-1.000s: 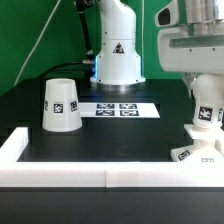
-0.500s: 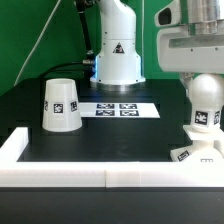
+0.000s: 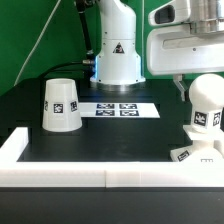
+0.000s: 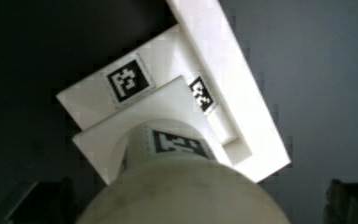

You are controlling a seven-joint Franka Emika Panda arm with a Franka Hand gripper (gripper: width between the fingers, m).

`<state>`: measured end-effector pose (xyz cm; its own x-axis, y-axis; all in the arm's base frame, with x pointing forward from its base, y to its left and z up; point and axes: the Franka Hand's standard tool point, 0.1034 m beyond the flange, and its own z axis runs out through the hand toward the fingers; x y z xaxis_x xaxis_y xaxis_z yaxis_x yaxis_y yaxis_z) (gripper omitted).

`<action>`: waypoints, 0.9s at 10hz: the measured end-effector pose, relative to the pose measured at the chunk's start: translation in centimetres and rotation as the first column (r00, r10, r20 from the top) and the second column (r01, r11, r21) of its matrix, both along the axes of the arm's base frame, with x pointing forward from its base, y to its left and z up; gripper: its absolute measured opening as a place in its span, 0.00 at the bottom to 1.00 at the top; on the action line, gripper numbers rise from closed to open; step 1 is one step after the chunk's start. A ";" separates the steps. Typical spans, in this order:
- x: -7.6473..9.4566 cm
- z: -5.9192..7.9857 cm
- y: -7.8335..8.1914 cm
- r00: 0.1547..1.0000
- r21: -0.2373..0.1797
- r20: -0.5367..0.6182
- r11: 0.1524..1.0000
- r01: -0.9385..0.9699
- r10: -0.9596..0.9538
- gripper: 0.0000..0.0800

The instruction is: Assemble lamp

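At three o'clock on the black surface (image 3: 100, 135) in the exterior view, rounded bulb (image 3: 207, 103) upright on the flat square base (image 3: 197, 152). Just above, pincer (image 4: 197, 203) spread apart, fingers (image 4: 44, 205) either side of the bulb's top. Over at nine o'clock, shade (image 3: 60, 105) mouth-down, well apart, marker board (image 3: 120, 108) lying between.

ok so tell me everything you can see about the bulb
The bulb is a smooth, white, plastic-looking piece with a rounded dome top and a narrower body that carries black-and-white square tags. It stands upright on the flat square base at the exterior view's right. Only the base seems to touch it. The open gripper hangs just above, and the wrist view shows its fingers spread to either side of the dome with gaps between.
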<state>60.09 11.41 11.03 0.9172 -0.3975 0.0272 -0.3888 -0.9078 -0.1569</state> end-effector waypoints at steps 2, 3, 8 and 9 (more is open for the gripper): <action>0.3 0.2 -0.2 0.961 -0.062 0.041 0.960 -0.272 0.275 0.87; 0.4 0.3 -0.3 0.917 -0.099 0.045 0.916 -0.390 0.396 0.87; 1.1 1.0 -0.3 0.642 -0.161 0.022 0.636 -0.755 0.767 0.87; 1.1 1.0 -0.4 0.600 -0.168 0.019 0.594 -0.786 0.800 0.87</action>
